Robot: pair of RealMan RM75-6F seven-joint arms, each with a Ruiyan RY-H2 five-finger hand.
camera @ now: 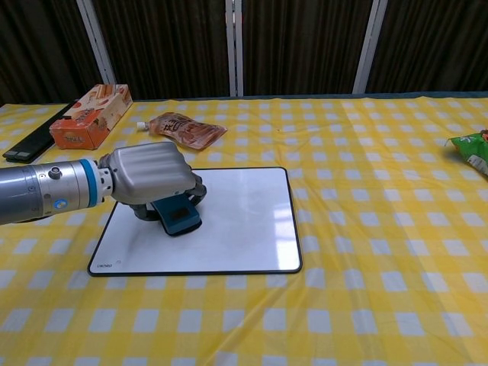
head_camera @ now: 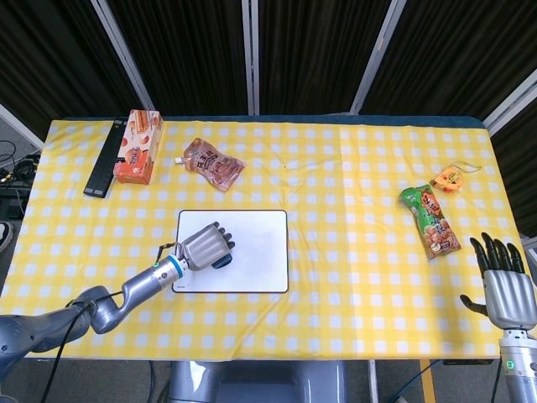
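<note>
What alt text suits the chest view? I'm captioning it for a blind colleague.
The left hand presses a blue eraser onto a whiteboard lying on a yellow checked tablecloth. Behind it lie an orange box and a snack pouch.

A table (head_camera: 352,252) covered in a yellow-and-white checked cloth fills the scene. Behind it hang dark pleated curtains (head_camera: 185,50) crossed by pale metal bars (head_camera: 249,50). Grey floor (head_camera: 13,151) shows at the left.

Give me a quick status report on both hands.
Left hand grips blue eraser on whiteboard. Right hand open, idle at table edge. Nothing in the way.
</note>
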